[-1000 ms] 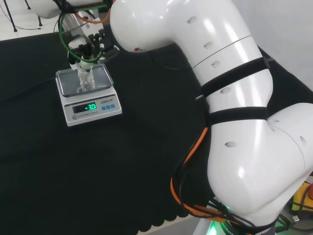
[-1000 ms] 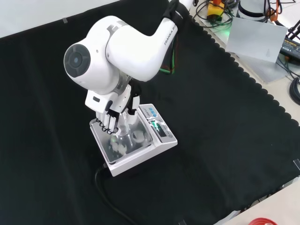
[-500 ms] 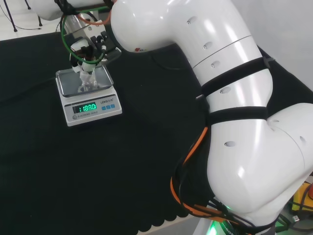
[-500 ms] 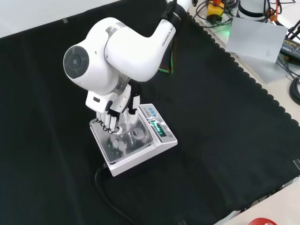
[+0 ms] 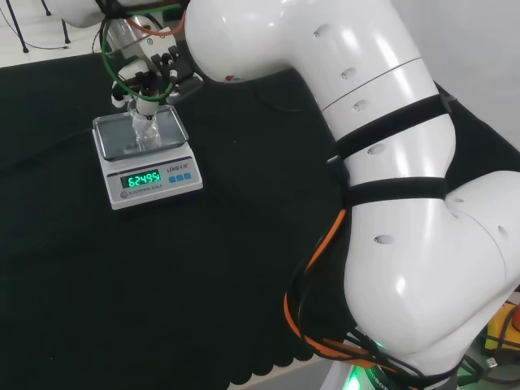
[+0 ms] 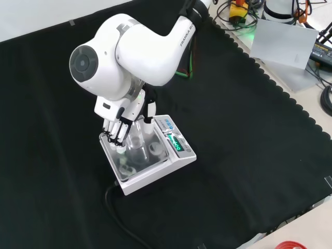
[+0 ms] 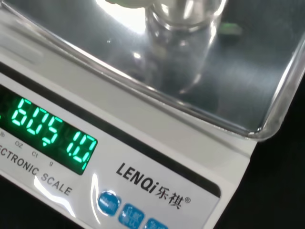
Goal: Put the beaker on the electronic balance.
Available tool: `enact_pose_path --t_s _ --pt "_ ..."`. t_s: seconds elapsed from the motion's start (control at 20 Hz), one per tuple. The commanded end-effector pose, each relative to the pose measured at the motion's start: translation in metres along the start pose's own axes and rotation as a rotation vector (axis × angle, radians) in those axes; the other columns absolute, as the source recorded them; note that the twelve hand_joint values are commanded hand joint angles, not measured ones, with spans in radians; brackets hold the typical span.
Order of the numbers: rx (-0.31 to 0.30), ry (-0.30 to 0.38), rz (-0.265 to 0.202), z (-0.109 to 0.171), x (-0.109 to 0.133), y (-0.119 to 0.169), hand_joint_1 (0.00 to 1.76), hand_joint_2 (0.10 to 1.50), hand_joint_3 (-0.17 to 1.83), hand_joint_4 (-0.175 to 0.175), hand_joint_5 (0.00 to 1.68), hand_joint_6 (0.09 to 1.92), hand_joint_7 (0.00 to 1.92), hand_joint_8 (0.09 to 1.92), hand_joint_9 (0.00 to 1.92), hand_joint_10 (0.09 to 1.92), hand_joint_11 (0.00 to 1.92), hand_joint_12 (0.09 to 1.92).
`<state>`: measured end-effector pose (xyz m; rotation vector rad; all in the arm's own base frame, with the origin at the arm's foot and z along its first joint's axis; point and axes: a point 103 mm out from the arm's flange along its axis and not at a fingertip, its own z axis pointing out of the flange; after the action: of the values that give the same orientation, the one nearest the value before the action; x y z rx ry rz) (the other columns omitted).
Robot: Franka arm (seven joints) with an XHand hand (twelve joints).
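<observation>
Worktop (image 6: 249,145), draped in black cloth, scalloped edge toward the upper right in the front view. White arm (image 5: 366,146) takes up the right of the head view; in the front view its big link with the round grey cap (image 6: 83,62) stands above the balance. Balance (image 6: 179,155) sits on the cloth, left of centre in the front view and at upper left in the head view (image 5: 154,180): white body, shiny steel pan (image 7: 248,81), green lit digits (image 7: 47,138) and blue buttons (image 7: 108,202) on its front face. A black cable (image 6: 124,223) runs off from it across the cloth toward the front view's bottom edge. Robot hand (image 6: 118,129) hangs over the pan's far side, fingers pointing down and relaxed, beside the beaker and not closed round it. Beaker (image 6: 137,142), clear, stands upright on the pan; the wrist view shows its base (image 7: 178,52) resting on the steel.
</observation>
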<state>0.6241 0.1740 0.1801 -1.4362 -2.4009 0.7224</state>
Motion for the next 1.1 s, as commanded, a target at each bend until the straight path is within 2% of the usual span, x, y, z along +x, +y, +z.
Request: enact_pose_path --t_s 0.05,0.15,0.25,0.45,0.65,0.8,0.95,1.0,1.1 --pt "-0.009 0.007 0.002 0.001 -0.003 -0.002 0.95 0.95 -0.17 -0.046 0.18 0.31 0.06 0.72 0.38 0.83 0.38 1.36" --pt "-0.009 -0.004 0.011 0.000 -0.004 -0.003 0.93 0.93 -0.17 -0.041 0.18 0.25 0.04 0.71 0.34 0.83 0.37 1.37" --pt "-0.018 -0.006 0.015 -0.002 -0.004 -0.005 0.90 0.92 -0.17 -0.028 0.12 0.16 0.01 0.60 0.26 0.85 0.33 1.38" --pt "-0.049 -0.021 0.028 -0.008 -0.006 -0.012 0.86 0.89 -0.17 0.001 0.01 0.09 0.00 0.10 0.09 0.85 0.23 1.39" --pt "-0.062 -0.030 0.042 -0.011 -0.008 -0.019 0.85 0.88 -0.17 0.012 0.00 0.09 0.00 0.09 0.01 0.81 0.18 1.39" --pt "-0.083 -0.028 0.055 -0.017 -0.012 -0.028 0.84 0.88 -0.17 0.014 0.00 0.09 0.00 0.09 0.00 0.54 0.03 1.39" --pt "-0.118 -0.025 0.064 -0.026 -0.017 -0.039 0.84 0.88 -0.17 0.010 0.03 0.09 0.00 0.09 0.00 0.37 0.00 1.34" --pt "-0.130 -0.029 0.069 -0.030 -0.018 -0.044 0.83 0.88 -0.17 0.007 0.05 0.09 0.00 0.09 0.00 0.38 0.00 1.34" --pt "-0.155 -0.033 0.078 -0.036 -0.021 -0.054 0.83 0.88 -0.17 -0.005 0.11 0.09 0.03 0.09 0.00 0.55 0.00 1.39"
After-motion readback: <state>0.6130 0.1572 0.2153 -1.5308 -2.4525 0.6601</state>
